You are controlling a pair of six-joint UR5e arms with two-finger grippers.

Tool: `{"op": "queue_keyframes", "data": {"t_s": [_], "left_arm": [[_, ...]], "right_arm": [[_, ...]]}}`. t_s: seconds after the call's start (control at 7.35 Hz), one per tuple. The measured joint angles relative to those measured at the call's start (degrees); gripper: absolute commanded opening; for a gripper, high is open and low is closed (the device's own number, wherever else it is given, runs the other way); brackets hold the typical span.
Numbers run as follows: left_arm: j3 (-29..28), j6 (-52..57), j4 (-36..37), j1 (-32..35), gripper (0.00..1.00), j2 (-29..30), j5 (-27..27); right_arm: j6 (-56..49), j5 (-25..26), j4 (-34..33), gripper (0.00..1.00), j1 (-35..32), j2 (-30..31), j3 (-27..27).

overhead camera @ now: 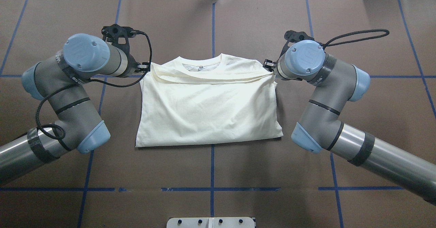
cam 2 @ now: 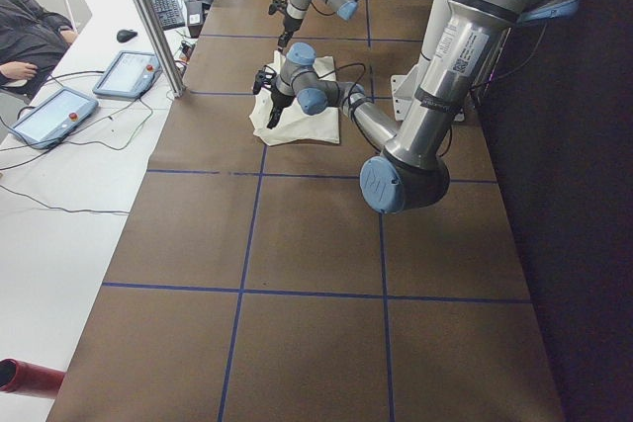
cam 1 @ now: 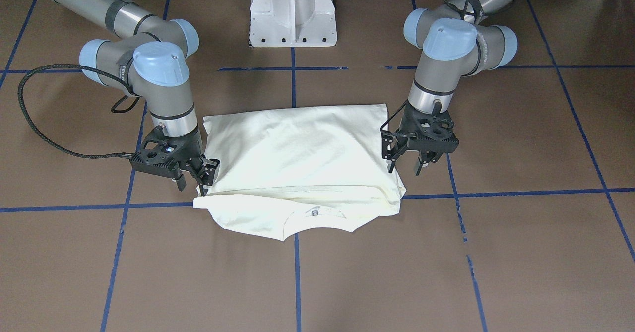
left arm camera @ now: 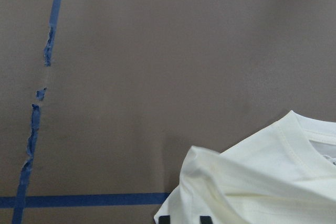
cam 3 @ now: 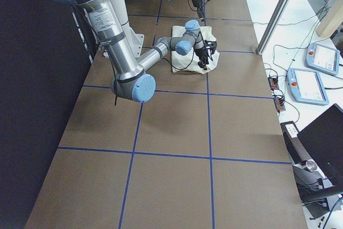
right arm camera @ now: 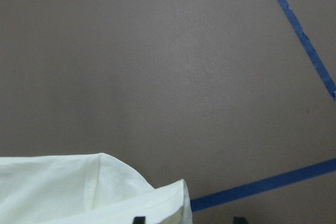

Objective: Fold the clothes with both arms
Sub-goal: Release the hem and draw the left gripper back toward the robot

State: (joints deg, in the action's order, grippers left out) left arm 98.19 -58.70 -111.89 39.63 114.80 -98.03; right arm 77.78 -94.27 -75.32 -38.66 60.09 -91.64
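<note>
Shirt (overhead camera: pixel 207 112) on worktop (overhead camera: pixel 211 23), hem folded towards collar (overhead camera: pixel 201 61); its corners sit between the half-open jaws of the left gripper and of the right gripper. We judge this the release; next, both lift clear.

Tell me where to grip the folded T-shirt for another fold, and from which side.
Probably pinch the T-shirt at its two corners at the collar end, left gripper and right gripper each coming in from its own outer side. The loose layered edges there sit slightly raised, while the edge nearest the robot is a closed fold lying flat.
</note>
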Motion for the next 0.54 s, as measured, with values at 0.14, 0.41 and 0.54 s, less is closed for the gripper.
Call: {"op": "queue_keyframes", "data": {"t_s": [0.14, 0.41, 0.54], "left_arm": [[3.2, -0.3, -0.5, -1.2, 1.00, -3.1, 0.0], [7.6, -6.4, -6.0, -6.7, 0.73, -10.3, 1.0], [8.1, -11.0, -9.1, -10.2, 0.64, -12.5, 3.0]], "right_arm": [[-2.1, -0.6, 0.1, 1.00, -0.5, 0.1, -0.5], [-3.3, -1.1, 0.2, 1.00, -0.8, 0.3, -1.0], [-3.4, -1.1, 0.2, 1.00, -0.9, 0.3, -1.2]]}}
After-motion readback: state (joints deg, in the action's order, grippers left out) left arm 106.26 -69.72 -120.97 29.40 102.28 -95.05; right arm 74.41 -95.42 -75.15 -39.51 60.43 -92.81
